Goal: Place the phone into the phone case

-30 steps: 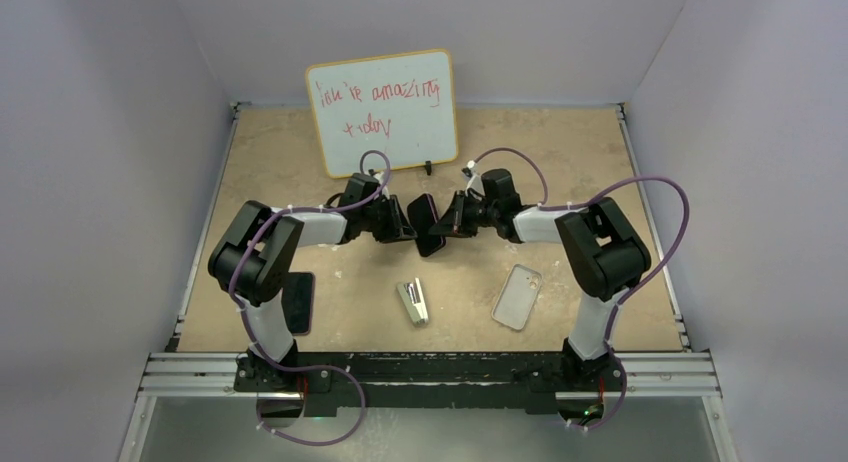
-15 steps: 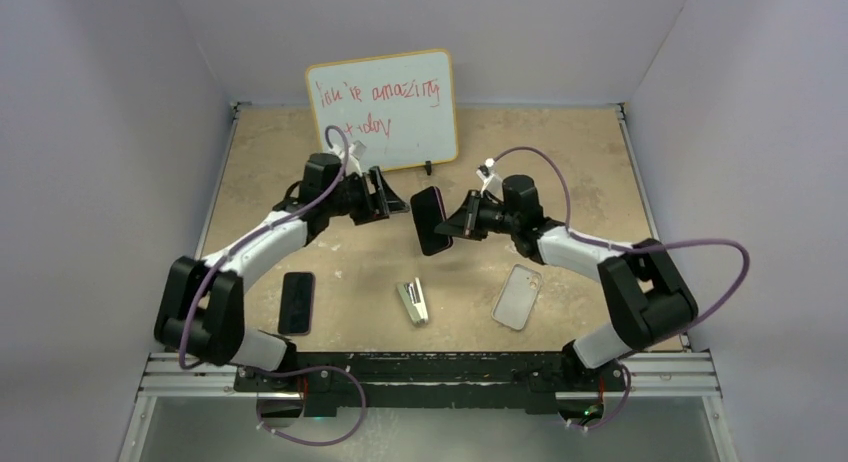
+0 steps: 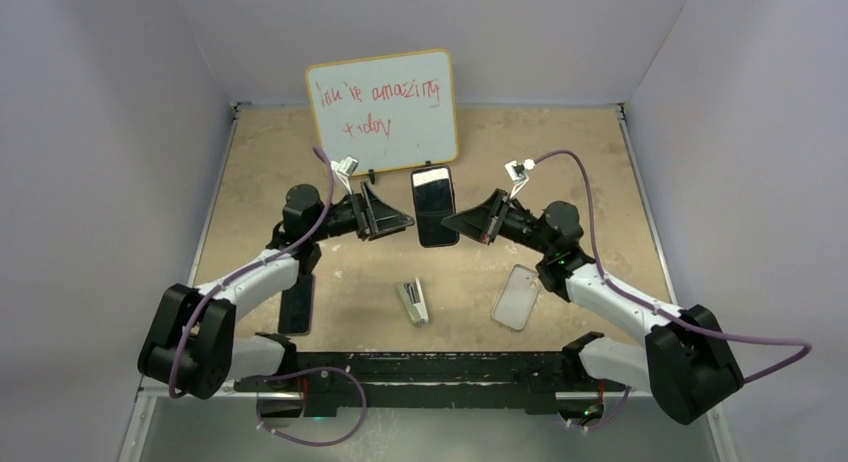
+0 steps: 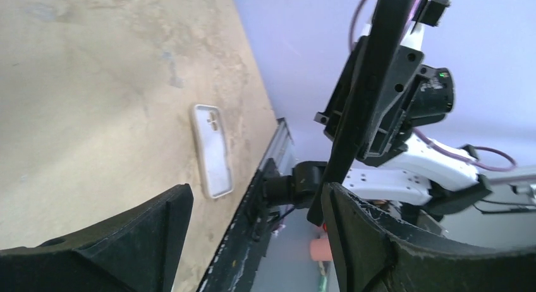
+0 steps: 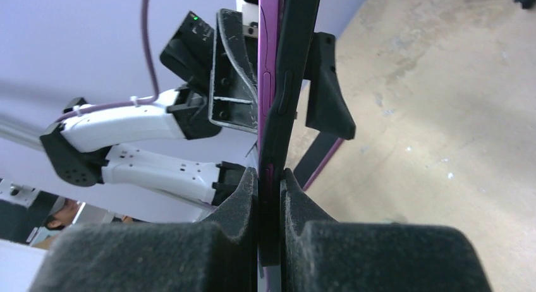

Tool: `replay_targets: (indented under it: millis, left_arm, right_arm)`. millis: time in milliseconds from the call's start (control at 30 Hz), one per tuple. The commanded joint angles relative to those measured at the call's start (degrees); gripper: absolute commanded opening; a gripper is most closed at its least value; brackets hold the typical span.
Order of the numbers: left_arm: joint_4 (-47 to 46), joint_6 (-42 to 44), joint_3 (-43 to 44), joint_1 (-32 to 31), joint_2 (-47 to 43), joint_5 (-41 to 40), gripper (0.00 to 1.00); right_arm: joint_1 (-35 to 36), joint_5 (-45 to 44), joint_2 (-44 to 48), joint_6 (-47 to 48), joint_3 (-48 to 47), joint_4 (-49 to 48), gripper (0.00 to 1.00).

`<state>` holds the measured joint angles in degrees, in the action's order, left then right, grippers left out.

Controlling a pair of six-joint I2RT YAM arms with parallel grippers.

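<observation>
Above the middle of the table [image 3: 270, 162], top view: the phone [image 3: 435, 208] hangs in the air, broad dark face to the camera; the right gripper [image 3: 455, 223] is at its right edge, the left gripper [image 3: 400, 220] just beside its left edge; only the right wrist view gives me the grip: phone edge-on, purple rim, pinched tight between both pads [image 5: 237, 210]; only the left wrist view shows the left fingers [image 4: 152, 235] spread wide, holding nothing; phone case [image 3: 517, 297] translucent whitish, rounded corners, camera cut-out at its far end; it lies flat on the table, nearer the bases than the right gripper, well apart from both grippers; grey stapler [image 3: 413, 302] to its left.
</observation>
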<state>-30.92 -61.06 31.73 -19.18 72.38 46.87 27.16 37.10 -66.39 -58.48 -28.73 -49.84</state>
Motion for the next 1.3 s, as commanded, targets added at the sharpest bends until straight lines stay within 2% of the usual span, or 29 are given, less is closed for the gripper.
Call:
replay_targets:
  millis: [0,167,400,700,967,1267]
  left_arm:
    - [-22.0,-9.5,-0.9,-1.6,1.2,4.5,0.77]
    - [-27.8,-11.9,-0.7,-3.7,2.2,4.0,0.75]
    - [-31.0,-12.9,-0.1,-4.0,2.4,4.5,0.75]
    - [-26.4,-8.1,-0.8,-4.0,-2.2,2.7,0.78]
    - [-29.8,-8.9,0.4,-4.0,-2.2,2.8,0.79]
    - [-31.5,-10.0,0.5,-4.5,-0.2,1.8,0.77]
  right_arm:
    - [1.3,1.1,1.4,-3.2,-0.7,-10.9,0.00]
    - [3.4,1.5,-0.1,-3.0,-1.5,-11.8,0.00]
    - [4.0,0.2,-0.4,-3.2,-1.1,-12.5,0.00]
    - [4.0,-8.0,6.5,-4.0,1.3,-8.9,0.00]
    - [4.0,-6.1,6.2,-4.4,0.2,-8.2,0.00]
    - [5.0,-3.2,4.1,-5.9,-0.2,-13.0,0.00]
